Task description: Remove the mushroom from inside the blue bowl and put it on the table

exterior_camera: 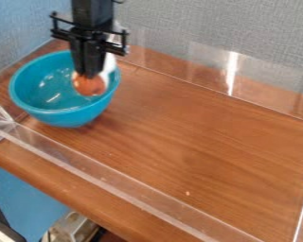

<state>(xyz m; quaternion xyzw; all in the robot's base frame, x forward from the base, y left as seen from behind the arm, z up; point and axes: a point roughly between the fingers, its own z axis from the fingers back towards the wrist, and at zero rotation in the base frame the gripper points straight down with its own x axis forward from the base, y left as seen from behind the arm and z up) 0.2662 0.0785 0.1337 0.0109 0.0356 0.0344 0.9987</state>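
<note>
Mushroom (88,86) hanging cap-down from the gripper (87,71), over the right-hand part of the blue bowl (49,112) as seen by the camera. Cap rounded and orange-brown, with a paler, washed-out patch on the surface facing the camera. Whitish stem showing beside the dark fingers, on their right, partly hidden by them. Small against the blue bowl, with the cap overlapping the right part of its inside in the view. Exact height above the blue bowl, and any contact with its rim, not possible to tell from this angle.

Closed firmly around the mushroom, with the dark fingers pointing down and little of the gap between them to be seen. Black, jointed and bulky above the fingers, reaching in from behind the blue bowl.

Round, deep and glossy turquoise around the inside, resting on the reddish-brown wood-grain tabletop (199,142). Wide stretch of wood grain to the right of the blue bowl, with low clear acrylic walls (180,68) behind and in front of it. Bright vertical glare on the rear one, well to the right of the blue bowl. Grey textured backdrop (230,33) beyond. Metallic part (71,229) below the blue bowl in the view, past the tabletop edge. No readable lettering, label or brand anywhere.
</note>
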